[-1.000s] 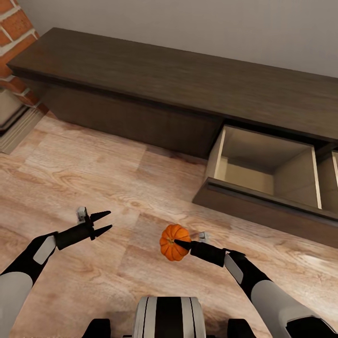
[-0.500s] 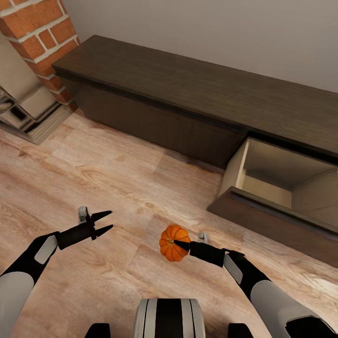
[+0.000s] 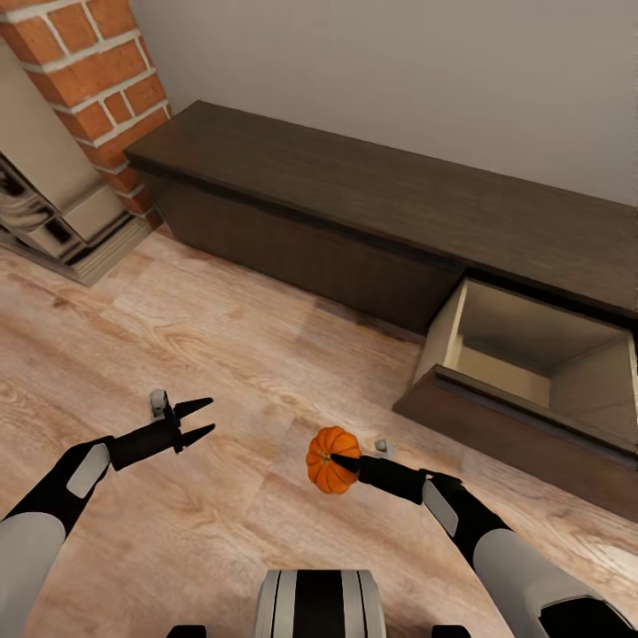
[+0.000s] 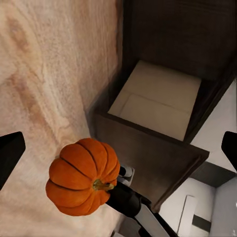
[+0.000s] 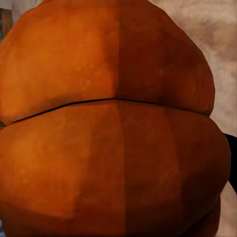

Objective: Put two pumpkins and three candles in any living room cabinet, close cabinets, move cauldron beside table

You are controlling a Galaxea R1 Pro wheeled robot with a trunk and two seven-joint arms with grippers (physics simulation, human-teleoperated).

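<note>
A small orange ribbed pumpkin point(image 3: 330, 459) hangs above the plank floor with my right gripper point(image 3: 341, 462) shut on it. The left wrist view catches the same pumpkin point(image 4: 83, 176) from the side, and in the right wrist view the pumpkin point(image 5: 108, 123) is pressed close against the camera. My left gripper point(image 3: 197, 420) is open and holds nothing, off to the pumpkin's left. The long dark brown cabinet point(image 3: 354, 190) runs along the wall ahead, with one drawer point(image 3: 532, 363) pulled out at the right, pale beige inside and with nothing in it.
A red brick chimney point(image 3: 89, 71) and the pale fireplace surround point(image 3: 53, 213) stand at the far left. Light wood floor point(image 3: 221, 328) lies between me and the cabinet. The open drawer's front point(image 3: 514, 434) juts out over the floor at the right.
The whole view has swung, so the cabinet and open drawer sit further right and the chimney shows more. Both arms and the held pumpkin keep their places relative to me.
</note>
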